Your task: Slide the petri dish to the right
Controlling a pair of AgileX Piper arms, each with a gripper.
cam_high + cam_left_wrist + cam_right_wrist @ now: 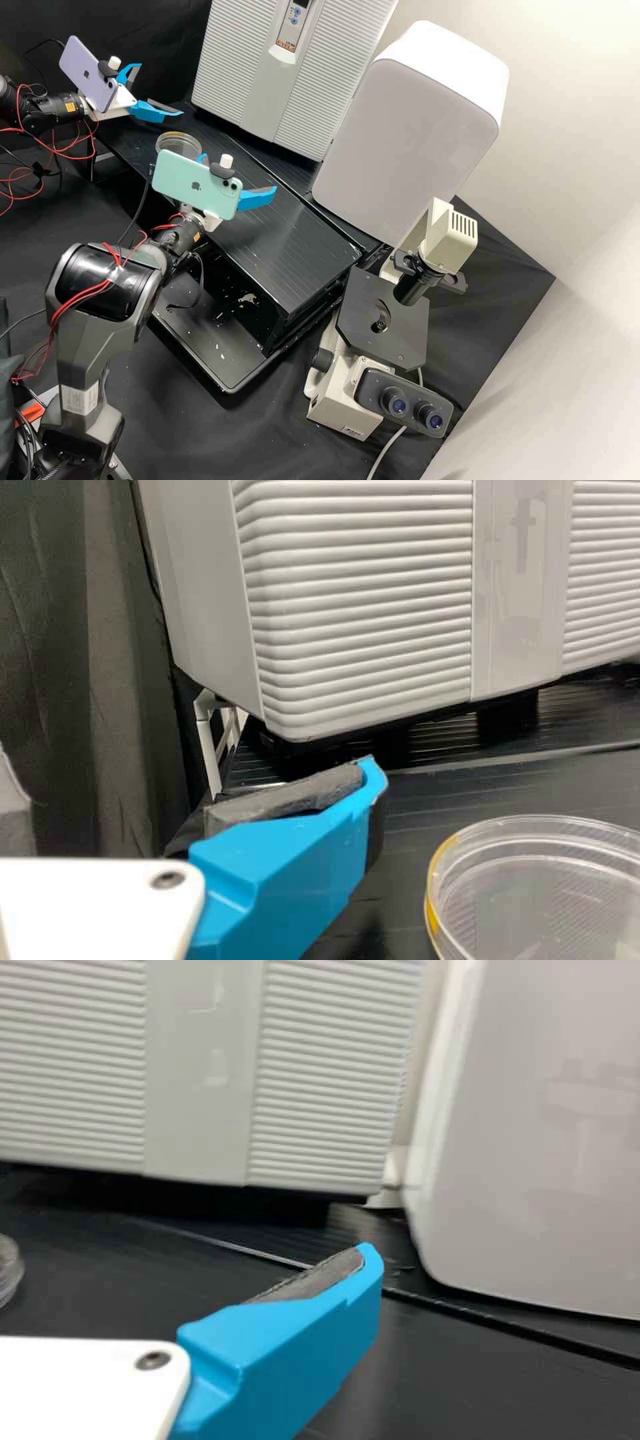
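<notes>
Pre-contact step: left gripper [155, 100] is hovering near clear round plastic petri dish [176, 143], grip state untellable; next is calling for rim contact, rightward push.

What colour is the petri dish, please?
Clear petri dish, yellowish at the rim; best in the left wrist view.

High camera fixed at mid distance, looking forward and down across black bench [293, 233], both wrist cameras low and close over it, facing far ribbed cabinet [360, 600], left one catching petri dish [540, 890], right one white housing [540, 1130], cabinet shared by all three.
</notes>
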